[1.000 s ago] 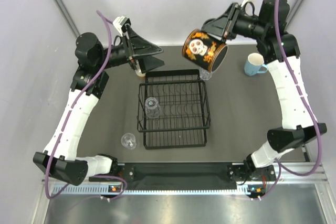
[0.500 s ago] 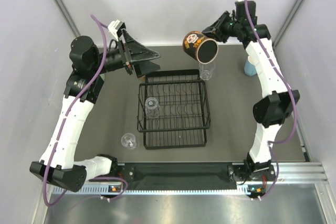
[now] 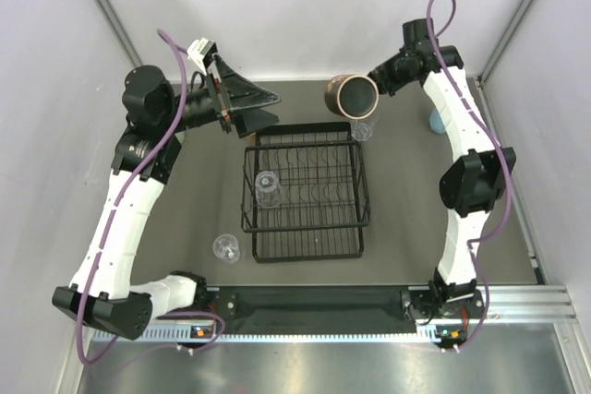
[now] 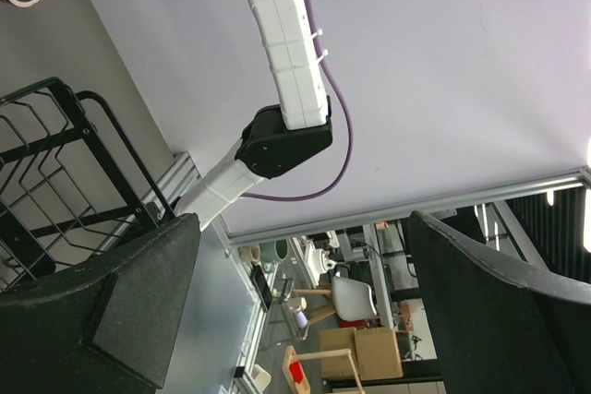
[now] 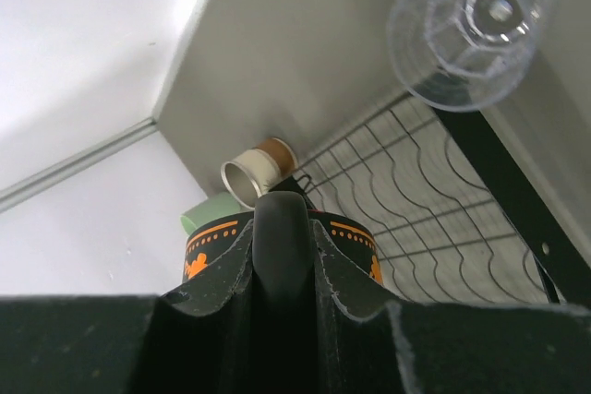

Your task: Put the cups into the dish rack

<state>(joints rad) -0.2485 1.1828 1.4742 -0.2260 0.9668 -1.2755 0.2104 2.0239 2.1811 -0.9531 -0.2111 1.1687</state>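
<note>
My right gripper (image 3: 375, 82) is clenched on the handle of the black cup with orange print (image 3: 355, 95). It holds the cup tipped on its side, raised near the far edge of the black wire dish rack (image 3: 305, 257), I judge for setting it in mouth-down. My left gripper (image 3: 261, 105) hangs spread and empty by the rack's far-left corner, clear of that path.

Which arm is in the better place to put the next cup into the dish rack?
The right one. The right tool grips the dark cup near the dish rack's far corner; the left tool is open and empty.

black rack (image 3: 309, 256), black-orange patterned cup (image 5: 209, 249), tan cup (image 5: 253, 173)
</note>
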